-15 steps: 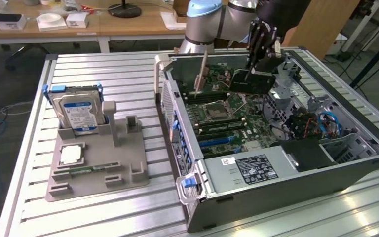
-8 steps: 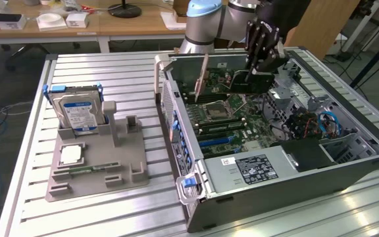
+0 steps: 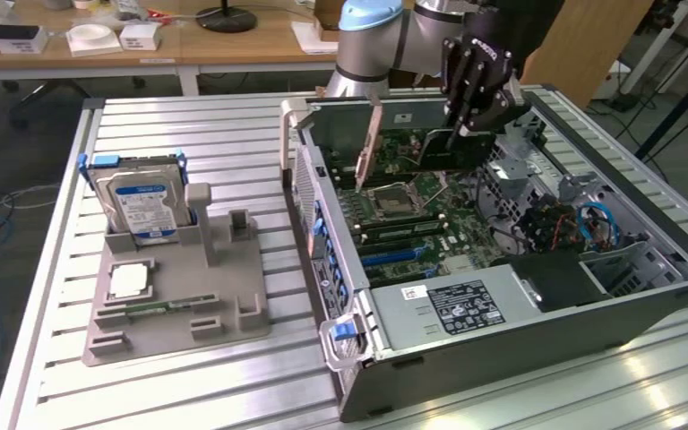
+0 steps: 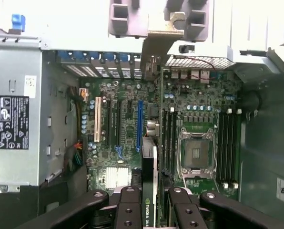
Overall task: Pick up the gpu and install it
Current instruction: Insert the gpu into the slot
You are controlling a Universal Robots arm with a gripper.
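My gripper (image 3: 471, 124) grips the gpu (image 3: 451, 152), held on edge above the motherboard (image 3: 434, 228) at the far end of the case (image 3: 631, 300). Risk: if the card is tilted or offset from the slot (image 4: 140, 124), it jams and strains the contacts.

The exterior view looks down at a slant, from high and some way off, across the slatted silver metal surface (image 3: 201, 394). In it, the open grey computer case (image 3: 536, 358) lies towards 3 o'clock, the grey plastic holder (image 3: 176, 331) lies towards 9 o'clock, and the grey-and-blue robot arm (image 3: 374, 36) enters at 12 o'clock. The wrist view sits close above the case and faces straight down into it, past the black pincer (image 4: 149, 205) and the thin flat dark gpu (image 4: 149, 167) between its fingers. Both views share the green motherboard (image 3: 440, 233), its square silver processor socket (image 3: 390, 202) and the grey power supply box with a black label (image 3: 464, 305).
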